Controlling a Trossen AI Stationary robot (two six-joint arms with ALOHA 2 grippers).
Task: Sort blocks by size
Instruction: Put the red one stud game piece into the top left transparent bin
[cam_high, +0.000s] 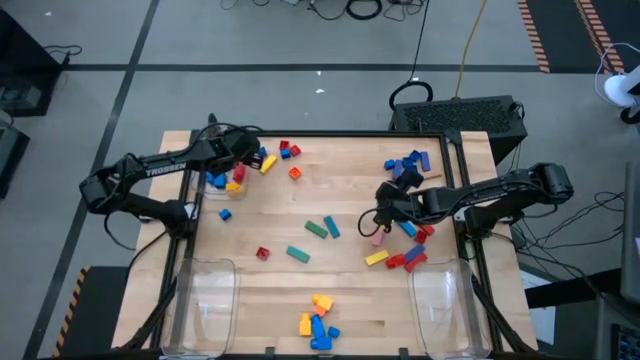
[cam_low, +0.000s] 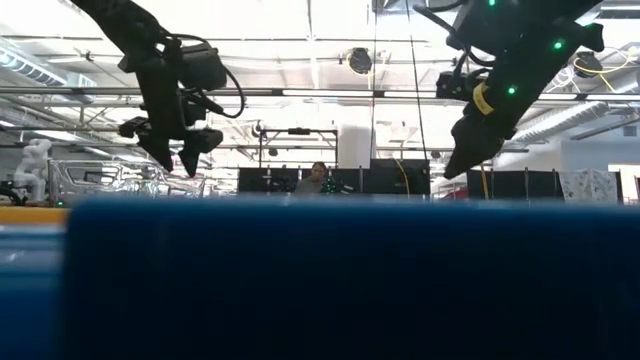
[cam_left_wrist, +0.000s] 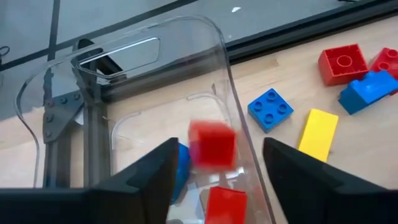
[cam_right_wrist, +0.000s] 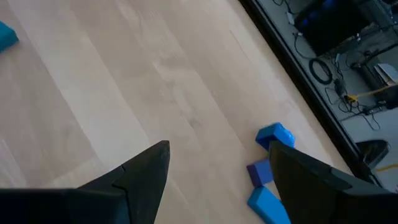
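Colourful blocks scattered in clusters

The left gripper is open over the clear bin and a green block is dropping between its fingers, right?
Not quite. The block is red, not green, as the left wrist view shows. The left gripper is indeed open over the clear bin.

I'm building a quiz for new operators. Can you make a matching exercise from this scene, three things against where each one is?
Things:
1. small red cube
2. two green bars
3. right gripper

Places:
A. middle of the wooden table
B. open above bare wood, near blue bricks
C. between the open fingers of the left gripper, over the clear plastic bin

Pairs: 1-C, 2-A, 3-B
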